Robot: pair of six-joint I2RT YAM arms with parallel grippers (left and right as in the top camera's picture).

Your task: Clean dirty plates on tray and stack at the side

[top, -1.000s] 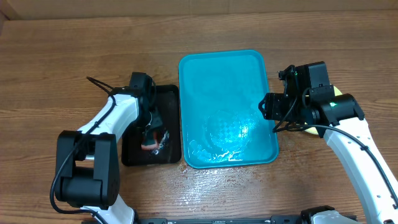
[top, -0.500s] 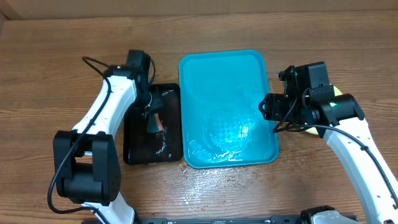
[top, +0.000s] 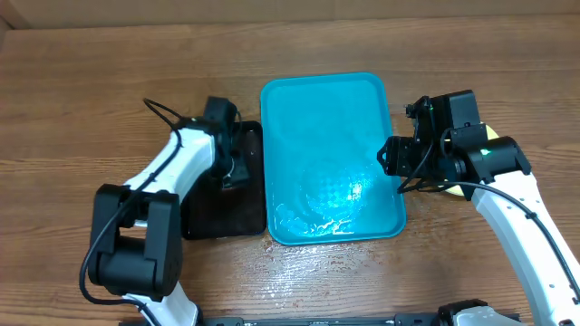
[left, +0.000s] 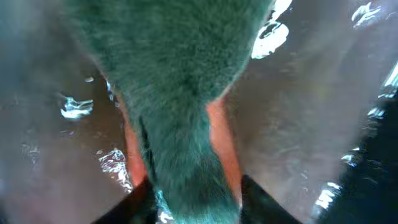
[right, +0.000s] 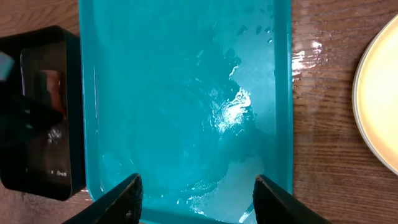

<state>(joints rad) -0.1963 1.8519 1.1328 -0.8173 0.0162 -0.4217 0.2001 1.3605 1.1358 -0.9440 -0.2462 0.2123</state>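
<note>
The turquoise tray (top: 331, 136) lies in the middle, wet and shiny, with no plate on it; it fills the right wrist view (right: 180, 81). A pale yellow-green plate (right: 380, 93) lies on the table right of the tray. From overhead only slivers of this plate (top: 490, 134) show under the right arm, and I cannot tell how many plates lie there. My right gripper (top: 391, 159) hovers open and empty over the tray's right edge (right: 198, 200). My left gripper (top: 232, 168) is part open around a green fuzzy sponge with an orange layer (left: 180, 106), pressed onto the black tray.
A smaller black tray (top: 222, 204), wet inside (left: 298, 118), lies left of the turquoise tray and also shows in the right wrist view (right: 37, 112). Water is spilled on the wood at the turquoise tray's near edge (top: 299, 258). Bare wooden table surrounds both trays.
My left gripper has moved with the sponge only a little, still over the middle of the black tray. The right arm has not moved.
</note>
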